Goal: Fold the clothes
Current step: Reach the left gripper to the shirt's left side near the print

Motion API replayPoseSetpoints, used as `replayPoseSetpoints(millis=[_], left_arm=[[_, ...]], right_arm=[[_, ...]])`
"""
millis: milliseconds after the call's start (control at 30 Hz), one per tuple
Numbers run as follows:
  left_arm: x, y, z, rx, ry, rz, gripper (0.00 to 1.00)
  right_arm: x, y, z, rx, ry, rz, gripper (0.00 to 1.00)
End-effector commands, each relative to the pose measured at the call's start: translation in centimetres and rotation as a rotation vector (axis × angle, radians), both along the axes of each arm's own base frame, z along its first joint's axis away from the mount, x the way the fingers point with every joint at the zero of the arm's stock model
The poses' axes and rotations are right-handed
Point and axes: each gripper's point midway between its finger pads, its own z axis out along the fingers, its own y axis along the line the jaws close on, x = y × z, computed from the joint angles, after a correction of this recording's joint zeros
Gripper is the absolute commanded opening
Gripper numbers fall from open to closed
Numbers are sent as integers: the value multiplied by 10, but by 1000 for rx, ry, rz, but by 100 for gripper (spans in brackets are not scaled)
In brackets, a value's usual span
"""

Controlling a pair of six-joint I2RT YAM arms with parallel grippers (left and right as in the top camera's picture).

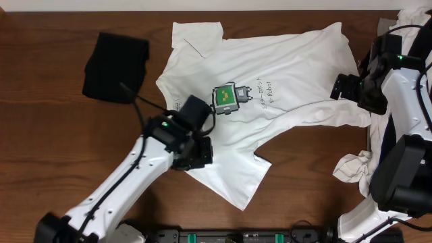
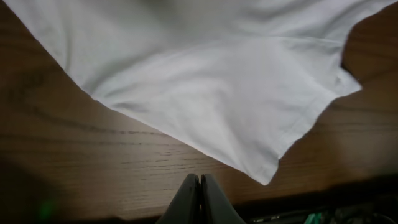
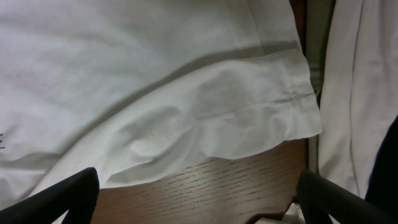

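The white T-shirt (image 1: 283,74) lies spread and rumpled on the wooden table, its green-and-grey robot print (image 1: 228,98) facing up. A folded black garment (image 1: 115,67) lies at the far left. My left gripper (image 1: 200,154) hovers over the shirt's lower left part. In the left wrist view it (image 2: 200,186) is shut and empty above bare wood, just short of a shirt corner (image 2: 264,177). My right gripper (image 1: 341,86) is at the shirt's right side. In the right wrist view it (image 3: 199,199) is open and empty, facing the shirt's bottom hem (image 3: 292,93).
More white clothes lie bunched at the right edge (image 1: 354,167) and the far right corner (image 1: 412,17). The right arm's base (image 1: 405,175) stands at the right. A dark rail (image 1: 243,236) runs along the table's front edge.
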Motion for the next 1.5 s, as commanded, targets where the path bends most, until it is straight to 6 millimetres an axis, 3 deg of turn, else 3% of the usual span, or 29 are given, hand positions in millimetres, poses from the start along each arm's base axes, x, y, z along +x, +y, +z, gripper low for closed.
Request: replayPoseSetpoints(millis=[0,400,633,867,1000,1467], left_arm=[[1,0,-14,57,12,35,6],[25,42,-52,365,-30,136,6],[47,43,-69,350,-49,189,6],[75,82,-69,327,-51,350,6],[87,83,-70,247,-56,309,6],[90,96,-94,273,-4,342,6]], right_arm=[[-1,-1,-4,10,7,-22,99],[-1,0,-4,10,8,-22,99],[-1,0,-4,10,8,-22,99],[-1,0,-4,10,8,-22,99],[-1,-1,-4,10,7,-22,99],[-1,0,-4,10,8,-22,99]])
